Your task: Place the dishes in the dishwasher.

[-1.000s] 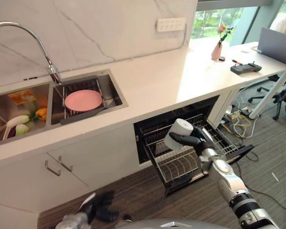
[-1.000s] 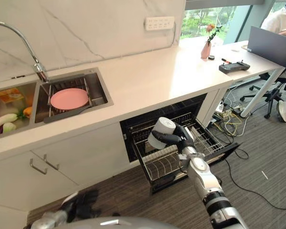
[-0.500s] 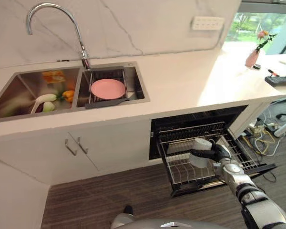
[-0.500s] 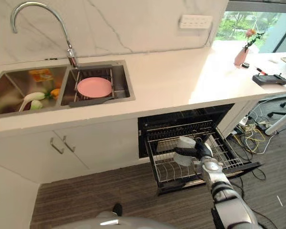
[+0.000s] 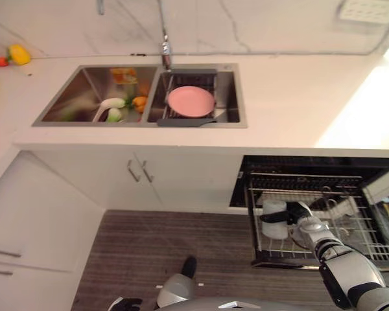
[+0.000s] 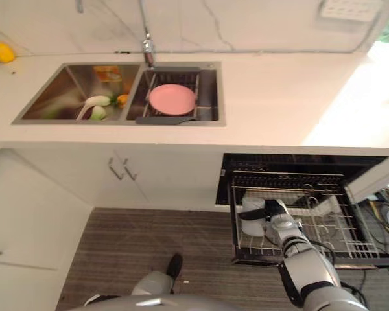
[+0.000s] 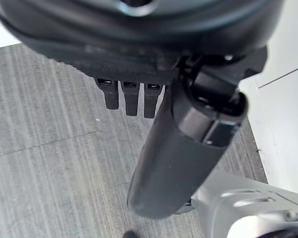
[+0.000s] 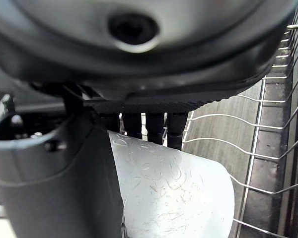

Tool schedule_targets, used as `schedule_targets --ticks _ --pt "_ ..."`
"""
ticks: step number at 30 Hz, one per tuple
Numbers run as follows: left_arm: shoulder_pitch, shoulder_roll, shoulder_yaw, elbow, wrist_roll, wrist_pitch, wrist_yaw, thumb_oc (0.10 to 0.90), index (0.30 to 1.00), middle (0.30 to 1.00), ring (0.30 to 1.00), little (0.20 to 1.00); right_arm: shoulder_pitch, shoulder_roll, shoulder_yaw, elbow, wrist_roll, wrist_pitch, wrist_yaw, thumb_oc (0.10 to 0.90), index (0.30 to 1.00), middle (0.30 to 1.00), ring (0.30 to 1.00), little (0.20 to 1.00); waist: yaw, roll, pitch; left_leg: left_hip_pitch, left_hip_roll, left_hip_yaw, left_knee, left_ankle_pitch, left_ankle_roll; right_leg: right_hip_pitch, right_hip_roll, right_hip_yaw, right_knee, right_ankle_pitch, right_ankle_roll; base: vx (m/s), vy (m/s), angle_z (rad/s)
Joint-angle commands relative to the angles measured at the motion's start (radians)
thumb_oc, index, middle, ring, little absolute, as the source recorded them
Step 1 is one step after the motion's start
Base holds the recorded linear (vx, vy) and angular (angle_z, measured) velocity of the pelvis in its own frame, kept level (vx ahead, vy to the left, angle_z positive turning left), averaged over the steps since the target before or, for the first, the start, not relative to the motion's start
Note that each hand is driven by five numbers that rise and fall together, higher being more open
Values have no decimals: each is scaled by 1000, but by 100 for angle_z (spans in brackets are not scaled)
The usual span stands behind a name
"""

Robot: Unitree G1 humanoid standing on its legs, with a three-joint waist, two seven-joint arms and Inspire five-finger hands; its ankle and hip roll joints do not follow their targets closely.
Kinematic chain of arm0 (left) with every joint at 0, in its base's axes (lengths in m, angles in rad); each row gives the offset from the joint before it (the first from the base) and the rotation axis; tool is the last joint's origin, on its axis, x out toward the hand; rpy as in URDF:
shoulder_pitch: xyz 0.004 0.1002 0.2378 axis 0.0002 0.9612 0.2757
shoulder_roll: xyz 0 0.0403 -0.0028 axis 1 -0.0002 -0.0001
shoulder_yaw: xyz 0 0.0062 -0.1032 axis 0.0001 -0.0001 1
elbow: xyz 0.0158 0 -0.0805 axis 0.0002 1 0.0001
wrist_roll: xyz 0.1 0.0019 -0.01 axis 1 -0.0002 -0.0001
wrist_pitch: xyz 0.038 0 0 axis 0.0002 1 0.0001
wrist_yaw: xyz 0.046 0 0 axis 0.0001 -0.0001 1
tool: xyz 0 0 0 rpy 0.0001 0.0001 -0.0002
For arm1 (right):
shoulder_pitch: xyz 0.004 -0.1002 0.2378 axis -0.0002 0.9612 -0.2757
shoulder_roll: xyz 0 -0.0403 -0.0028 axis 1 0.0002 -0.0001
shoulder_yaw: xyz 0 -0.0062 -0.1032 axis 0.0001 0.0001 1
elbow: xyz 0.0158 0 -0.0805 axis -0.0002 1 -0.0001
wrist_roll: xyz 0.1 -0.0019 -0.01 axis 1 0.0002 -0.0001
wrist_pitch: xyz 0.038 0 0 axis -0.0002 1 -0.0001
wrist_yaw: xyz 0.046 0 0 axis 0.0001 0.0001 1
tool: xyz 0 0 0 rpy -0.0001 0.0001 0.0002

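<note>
From the left eye view, the right hand (image 5: 297,223) reaches down over the pulled-out dishwasher rack (image 5: 350,243) with a white cup (image 5: 273,219) gripped in it, the cup hanging over the rack's near-left corner and seemingly not yet released; up on the desk (image 5: 292,97) the sink (image 5: 230,116) holds a pink plate (image 5: 190,101) lying flat on a dark drainer, and the sink's other basin has vegetables (image 5: 117,107) in it. The right eye view gives the same picture: the cup low in the rack's left end, the fingers round it, and the pink plate untouched in the sink, well apart from the dishwasher. In the left wrist view the left hand (image 7: 139,84) hangs idle over the wooden floor (image 7: 44,148), its fingers (image 7: 131,101) only loosely bent and holding nothing. In the right wrist view the thumb and fingers (image 8: 146,124) are curled against the white cup's wall, pinching it, with the rack's wires just beyond and below it. As a judgement, the task is partway: the cup is at the rack but needs setting down and letting go, and the pink plate remains to be fetched from the sink and stood among the rack's wires
</note>
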Motion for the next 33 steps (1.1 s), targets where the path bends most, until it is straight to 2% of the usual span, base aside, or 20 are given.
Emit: schedule_targets --ticks 1,5,11,12,13,14,15,20,21,22,23,24,26,27,28,29,30,31,32,33 --pt "-33 26 -74 32 32 1 4 800 900 900 900 900 -69 -103 -27 -11 -37 -34 -77 800 900 900 900 900 15 14 -20 -31 23 58 38 -47 -23 -27 -44 32 43 -61 18 -8 12 31" --pt "-25 25 -80 46 60 6 13 800 900 900 900 900 -58 -111 -14 8 -99 -15 -77 800 900 900 900 900 9 21 -27 -30 27 58 35 -44 -29 -17 -46 20 43 -61 19 5 -2 26" --pt "-10 5 -53 73 50 10 33 800 900 900 900 900 -53 -63 22 -104 -107 -42 -102 800 900 900 900 900 -22 8 -39 -1 44 94 35 -52 -30 -19 -41 60 39 -63 12 17 -17 -5" --pt "-5 -3 -41 72 46 8 44 800 900 900 900 900 -40 -64 63 -224 -155 -62 -111 800 900 900 900 900 -40 0 -43 15 57 112 35 -56 -32 -19 -36 81 36 -68 7 40 -59 -45" --pt "2 -6 -34 65 46 0 52 800 900 900 900 900 -19 -73 65 -317 -172 -80 -120 800 900 900 900 900 -52 -3 -44 22 62 118 34 -56 -33 -18 -33 90 34 -70 6 35 -88 -50" --pt "6 -14 -14 50 32 -7 66 800 900 900 900 900 40 -82 44 -497 -185 -105 -137 800 900 900 900 900 -80 -10 -43 35 72 132 32 -57 -37 -19 -25 109 30 -76 0 19 -59 -54" --pt "9 -13 -16 50 32 -7 66 800 900 900 900 900 52 -84 39 -512 -187 -98 -136 800 900 900 900 900 -77 -10 -46 38 73 133 31 -57 -37 -18 -24 111 29 -76 -1 13 -76 -37" --pt "1 -54 46 31 -21 -18 82 800 900 900 900 900 325 -98 -116 -957 -194 -162 -146 800 900 900 900 900 -159 -10 -47 69 118 165 22 -47 -60 -26 16 163 17 -107 -21 3 -104 -25" --pt "3 -54 44 31 -22 -19 83 800 900 900 900 900 334 -99 -120 -967 -194 -159 -144 800 900 900 900 900 -156 -10 -48 71 120 166 21 -47 -61 -26 17 164 17 -108 -23 19 -143 -24" --pt "8 -64 63 35 -40 -24 85 800 900 900 900 900 378 -95 -145 -1069 -187 -183 -133 800 900 900 900 900 -182 -6 -48 88 135 180 23 -51 -64 -32 30 195 15 -120 -27 11 -67 -33" --pt "9 -64 62 36 -40 -24 85 800 900 900 900 900 387 -96 -148 -1080 -187 -178 -130 800 900 900 900 900 -177 -4 -49 92 137 185 22 -52 -66 -31 32 200 15 -121 -28 16 -124 -47" --pt "19 -71 83 50 -61 -30 82 800 900 900 900 900 401 -79 -148 -1147 -161 -203 -109 800 900 900 900 900 -198 1 -46 109 150 205 34 -60 -65 -42 43 240 12 -131 -29 -3 -104 -51" --pt "23 -73 93 55 -70 -31 84 800 900 900 900 900 398 -70 -143 -1170 -138 -208 -99 800 900 900 900 900 -197 3 -41 116 157 224 47 -66 -68 -51 48 262 13 -132 -32 -16 -99 -78" --pt "22 -72 101 67 -77 -31 93 800 900 900 900 900 395 -55 -134 -1192 -85 -215 -80 800 900 900 900 900 -206 4 -33 109 165 237 76 -69 -72 -58 52 279 13 -134 -36 -103 -138 -75" --pt "14 -70 111 71 -81 -30 118 800 900 900 900 900 400 -51 -107 -1245 -1 -227 -50 800 900 900 900 900 -222 4 -11 71 181 264 173 -72 -84 -58 55 292 11 -146 -47 -105 -141 -39" --pt "13 -71 113 71 -80 -30 119 800 900 900 900 900 400 -52 -107 -1246 1 -226 -49 800 900 900 900 900 -224 5 -10 67 183 262 181 -76 -85 -57 56 291 11 -147 -48 -138 -121 -18" --pt "7 -70 119 68 -85 -30 137 800 900 900 900 900 405 -60 -100 -1274 17 -230 -40 800 900 900 900 900 -237 5 1 46 194 289 221 -64 -92 -52 55 287 10 -153 -55 -144 -52 0" --pt "-18 -70 134 66 -89 -28 155 800 900 900 900 900 405 -74 -114 -1332 39 -239 -42 800 900 900 900 900 -313 1 8 40 289 501 297 -29 -108 -39 47 238 11 -162 -68 -140 -51 23" --pt "-18 -70 136 66 -89 -27 155 800 900 900 900 900 406 -74 -113 -1336 40 -237 -42 800 900 900 900 900 -311 2 10 44 292 506 300 -31 -109 -39 48 243 12 -163 -69 -132 113 104" --pt "-15 -72 144 60 -98 -26 163 800 900 900 900 900 398 -68 -115 -1363 50 -238 -38 800 900 900 900 900 -343 17 6 98 354 620 314 4 -121 -36 41 231 18 -153 -71 -43 121 88"
